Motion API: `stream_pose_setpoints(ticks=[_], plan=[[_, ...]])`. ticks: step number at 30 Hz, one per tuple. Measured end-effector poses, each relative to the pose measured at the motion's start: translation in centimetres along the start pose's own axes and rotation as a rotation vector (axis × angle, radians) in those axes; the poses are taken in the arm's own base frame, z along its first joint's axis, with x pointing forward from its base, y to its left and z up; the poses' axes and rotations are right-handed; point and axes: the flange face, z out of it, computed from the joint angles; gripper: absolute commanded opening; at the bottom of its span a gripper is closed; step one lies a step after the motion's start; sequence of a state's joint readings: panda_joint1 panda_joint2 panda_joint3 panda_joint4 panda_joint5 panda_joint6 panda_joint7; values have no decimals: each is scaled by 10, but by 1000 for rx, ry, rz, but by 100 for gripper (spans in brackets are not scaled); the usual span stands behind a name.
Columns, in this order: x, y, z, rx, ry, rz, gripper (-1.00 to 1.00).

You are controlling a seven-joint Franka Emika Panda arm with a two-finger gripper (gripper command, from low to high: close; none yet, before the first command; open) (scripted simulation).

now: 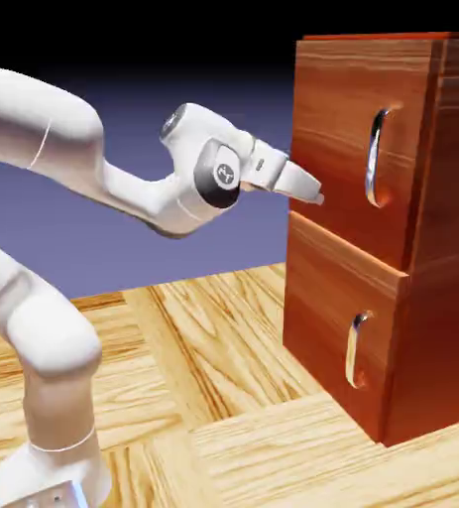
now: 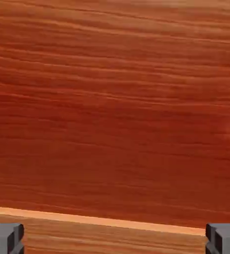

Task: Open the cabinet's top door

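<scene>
The top door, a squarish reddish-brown wood-grain panel [image 1: 337,149], is shut, upper half of the tall boxy cabinet [image 1: 446,268], above the shorter lower panel [image 1: 322,308]. Prob. stiff, fairly heavy, swings on a hinge; take it by the curved vertical silver handle [image 1: 374,159], smooth metal, may slip. Your grey-tipped fingers [image 2: 115,239] are spread wide w/ nothing btwn them, near the door, left of the handle in the ext. view.

Only air between jaws [image 2: 115,239] — upper handle [image 1: 374,159] unobstructed — panels [image 1: 357,149] block straight ahead.
</scene>
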State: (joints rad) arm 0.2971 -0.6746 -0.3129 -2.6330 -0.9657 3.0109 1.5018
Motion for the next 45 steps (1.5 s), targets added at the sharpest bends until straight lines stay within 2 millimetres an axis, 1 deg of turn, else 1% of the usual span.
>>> stream_pose_setpoints(ticks=[6,12,19,26,32,39,41,45], plan=[[11,-5,-12,53,61,1,0],[22,-2,-20,106,122,8,0],[36,8,-24,169,191,21,0],[53,25,-22,232,255,39,0],[68,44,-15,285,303,56,0],[87,72,0,346,350,75,0],[88,74,1,351,353,76,0],[102,61,36,351,351,78,0]])
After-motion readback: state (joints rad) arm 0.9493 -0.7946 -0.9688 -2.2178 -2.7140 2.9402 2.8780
